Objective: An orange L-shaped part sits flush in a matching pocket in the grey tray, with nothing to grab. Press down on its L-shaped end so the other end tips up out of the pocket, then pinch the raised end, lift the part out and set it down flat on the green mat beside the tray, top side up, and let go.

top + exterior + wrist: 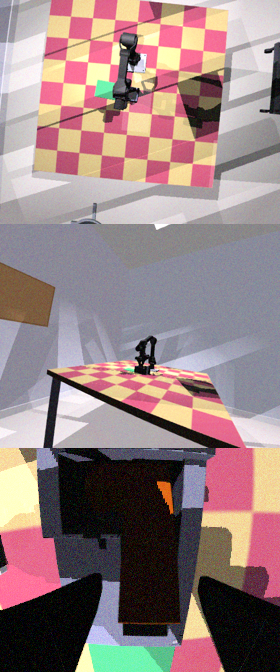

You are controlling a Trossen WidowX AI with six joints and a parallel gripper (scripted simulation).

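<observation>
The orange L-shaped part [150,545] is lying in the grey tray [75,551], mostly in deep shadow. The gripper [150,633] is hovering above it, fingers apart, gripping nothing. Pressing should land squarely on the L-shaped end. Shadow is hiding the part's outline; the green mat [128,660] is peeking out just beyond.

Pink-yellow checkered table [136,148]; green mat [104,88]; grey tray [190,508]; orange part [165,494].
</observation>
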